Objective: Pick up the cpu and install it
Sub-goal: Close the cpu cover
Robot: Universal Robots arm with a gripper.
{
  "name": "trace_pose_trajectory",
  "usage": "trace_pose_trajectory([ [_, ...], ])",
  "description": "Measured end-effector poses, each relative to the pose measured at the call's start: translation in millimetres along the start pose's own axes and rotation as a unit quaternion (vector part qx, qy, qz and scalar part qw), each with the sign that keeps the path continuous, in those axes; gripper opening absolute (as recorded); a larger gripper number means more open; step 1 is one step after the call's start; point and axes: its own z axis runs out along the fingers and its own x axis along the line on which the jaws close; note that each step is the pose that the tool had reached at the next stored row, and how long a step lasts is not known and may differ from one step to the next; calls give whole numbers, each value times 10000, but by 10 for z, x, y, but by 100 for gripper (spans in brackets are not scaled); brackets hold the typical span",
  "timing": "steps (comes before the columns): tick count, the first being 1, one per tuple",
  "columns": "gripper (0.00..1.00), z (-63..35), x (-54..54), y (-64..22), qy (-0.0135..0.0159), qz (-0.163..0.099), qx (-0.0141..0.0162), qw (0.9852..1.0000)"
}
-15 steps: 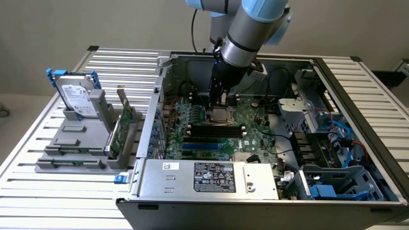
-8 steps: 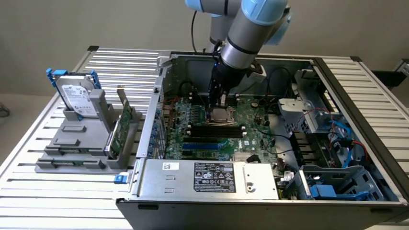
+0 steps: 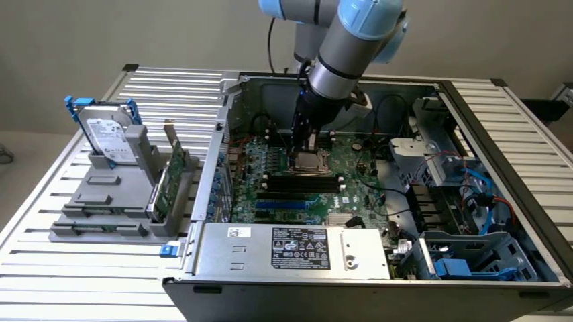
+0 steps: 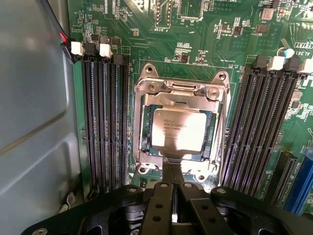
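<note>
Exterior view: light is bright, even and diffuse, with no hard shadows. The slatted table (image 3: 54, 268) reads pale, with mild glare on its ribs. The inside of the computer case (image 3: 358, 302) is dimmer, and the arm (image 3: 345, 54) throws a soft shadow on the motherboard (image 3: 358, 191).

Wrist view: glare on the chip (image 4: 178, 129) and its socket frame (image 4: 178, 88). Purple colour cast on the memory slots (image 4: 105, 122). The gripper (image 4: 172, 169) is underexposed, nearly black, and soft at close range.

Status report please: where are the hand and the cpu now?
Black hand low over green motherboard, at edge of grey metal-framed socket. Small flat square silver cpu lying inside it. Nothing between them.
</note>
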Motion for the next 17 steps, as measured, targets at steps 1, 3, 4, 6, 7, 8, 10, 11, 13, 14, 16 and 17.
trace_pose_trajectory([
  [1, 11, 5, 0, 0, 3, 0, 6, 10000],
  [3, 11, 14, -1, 2, 7, -1, 13, 10000],
  [4, 11, 19, -2, 2, 8, -1, 14, 10000],
  [6, 11, 28, -2, 5, 9, -2, 16, 10000],
  [7, 11, 32, -3, 6, 9, -2, 16, 10000],
  [8, 11, 38, -3, 7, 10, -2, 16, 10000],
  [10, 11, 48, -4, 9, 11, -2, 16, 10000],
  [11, 11, 53, -4, 11, 11, -2, 16, 10000],
  [13, 11, 62, -5, 13, 11, -2, 16, 10000],
  [14, 11, 67, -6, 14, 11, -2, 16, 10000],
  [16, 11, 77, -6, 16, 11, -2, 16, 10000],
  [17, 11, 81, -7, 17, 10, -2, 16, 10000],
])
